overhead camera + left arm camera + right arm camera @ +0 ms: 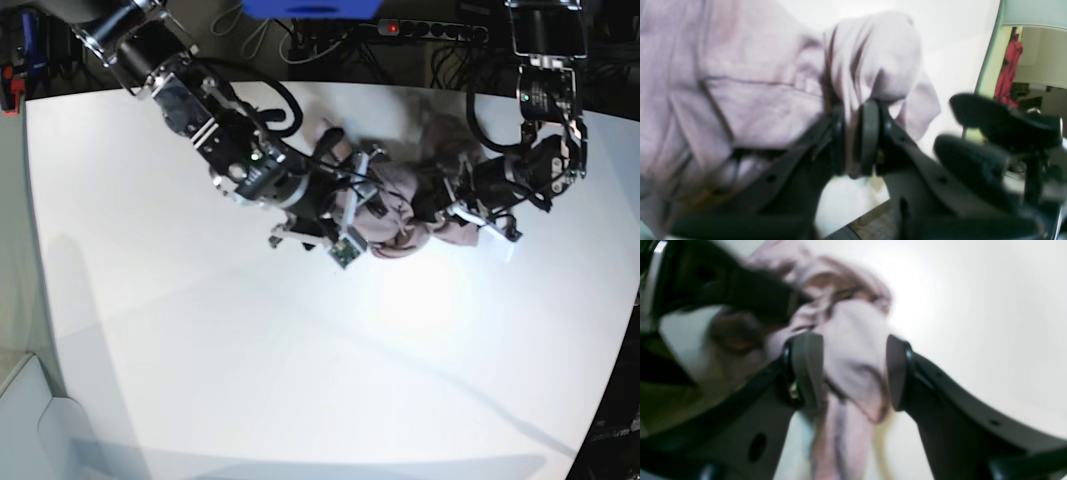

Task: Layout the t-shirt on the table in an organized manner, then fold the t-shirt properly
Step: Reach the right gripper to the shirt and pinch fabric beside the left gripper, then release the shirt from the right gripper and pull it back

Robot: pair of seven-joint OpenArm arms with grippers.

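There is one t-shirt (400, 205), one table (300, 370), two robot arms, each with one gripper: the left gripper (857, 140) and the right gripper (855, 371).

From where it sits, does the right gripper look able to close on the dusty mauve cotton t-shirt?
Probably yes: the right gripper stands open with a fold of the dusty mauve cotton t-shirt already between its pads, nothing blocking.

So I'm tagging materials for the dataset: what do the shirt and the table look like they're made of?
T-shirt: soft matte knit, probably cotton; it bunches in limp folds and shows a stitched seam. Table: hard, smooth white top, maybe laminate; faint sheen, soft shadows.
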